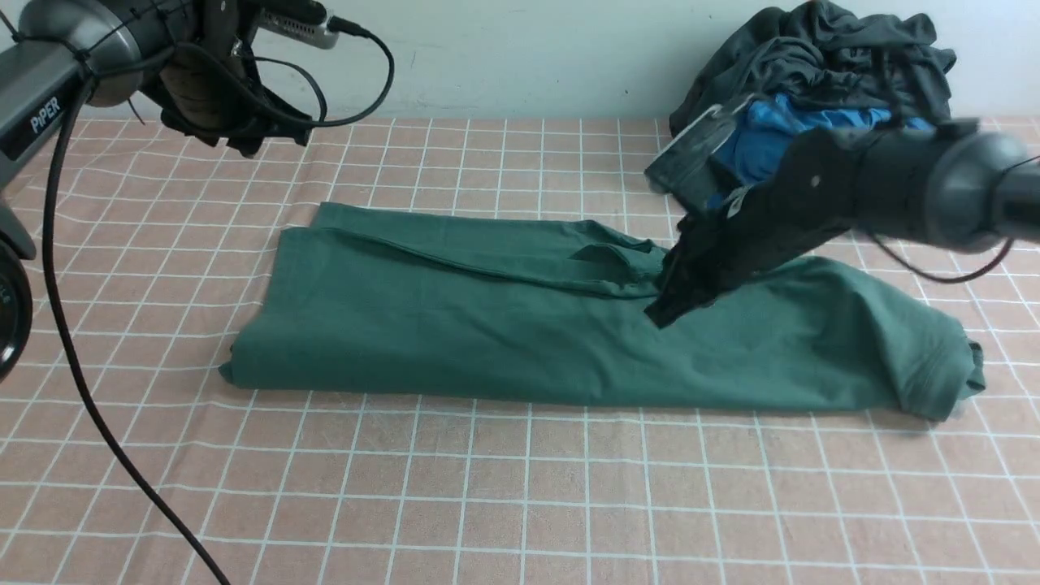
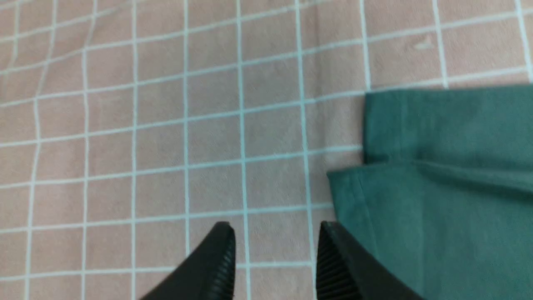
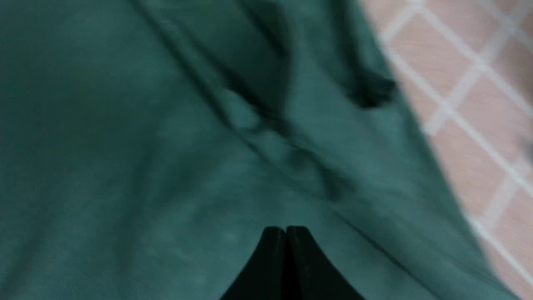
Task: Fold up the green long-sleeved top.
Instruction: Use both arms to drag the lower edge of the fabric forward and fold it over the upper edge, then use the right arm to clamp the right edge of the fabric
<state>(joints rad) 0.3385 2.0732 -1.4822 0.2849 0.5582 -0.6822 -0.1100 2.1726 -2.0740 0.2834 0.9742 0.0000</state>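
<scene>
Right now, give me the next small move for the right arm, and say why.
Probably swing the right gripper out to the bunched right end of the green top and open it there. The top lies as one long strip, so a crosswise fold seems due, yet this gripper sits shut and empty over its middle, while the left gripper hangs open near the other end.
</scene>
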